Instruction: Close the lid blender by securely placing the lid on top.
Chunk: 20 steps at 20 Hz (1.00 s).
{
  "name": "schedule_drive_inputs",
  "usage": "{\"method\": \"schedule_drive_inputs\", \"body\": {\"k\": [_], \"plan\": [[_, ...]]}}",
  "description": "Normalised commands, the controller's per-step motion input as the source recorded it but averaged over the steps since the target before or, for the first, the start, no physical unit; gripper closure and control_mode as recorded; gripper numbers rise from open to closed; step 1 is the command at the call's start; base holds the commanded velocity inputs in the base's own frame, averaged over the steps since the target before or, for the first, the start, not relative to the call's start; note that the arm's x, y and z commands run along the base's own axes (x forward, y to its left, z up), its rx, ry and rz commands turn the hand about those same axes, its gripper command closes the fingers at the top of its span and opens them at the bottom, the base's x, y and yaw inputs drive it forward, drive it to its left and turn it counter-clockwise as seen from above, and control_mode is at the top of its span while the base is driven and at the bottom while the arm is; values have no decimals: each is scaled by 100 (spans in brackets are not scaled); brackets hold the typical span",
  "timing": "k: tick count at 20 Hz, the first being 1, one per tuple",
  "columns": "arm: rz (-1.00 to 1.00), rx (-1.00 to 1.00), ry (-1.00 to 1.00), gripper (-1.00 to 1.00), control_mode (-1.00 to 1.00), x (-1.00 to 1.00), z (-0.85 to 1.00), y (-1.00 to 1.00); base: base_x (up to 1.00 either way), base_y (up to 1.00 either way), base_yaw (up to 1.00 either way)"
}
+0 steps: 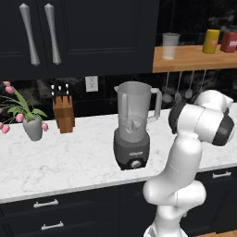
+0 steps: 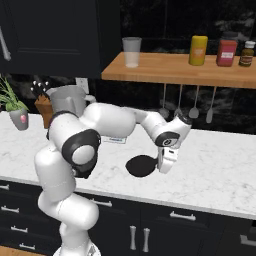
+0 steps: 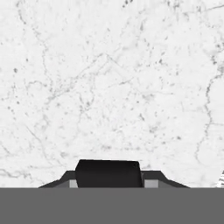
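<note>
Closest in the left base view: white arm (image 1: 185, 157), bulking up from the lower right, elbow bent over the counter's front edge. Behind it, on the marble counter (image 1: 69, 157), blender (image 1: 133, 125) upright, jar mouth uncovered, knob facing forward. Further left, knife block (image 1: 63, 113) and vase (image 1: 32, 126) of pink flowers; above right, wooden shelf (image 1: 194, 60) with a clear tumbler (image 1: 170, 45).

From the right base view: arm stretched right across the counter, gripper (image 2: 167, 162) pointing down, low over the marble. Lid (image 2: 141, 165) held in its fingers on the blender's side, well apart from the jar.

From the hand view: marble close below, one dark block at the bottom edge; fingers closed on the lid.
</note>
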Motion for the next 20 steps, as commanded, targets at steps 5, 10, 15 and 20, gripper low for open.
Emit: {"method": "schedule_drive_inputs", "body": {"k": [5,10,15,20], "plan": [[0,-13,0,100,-100,-40,42,30,0,0,0],[-7,-3,0,100,-100,-45,38,30,0,0,0],[-14,0,0,100,-100,-44,52,14,0,0,0],[-20,0,0,100,-100,-27,69,4,0,0,0]]}}
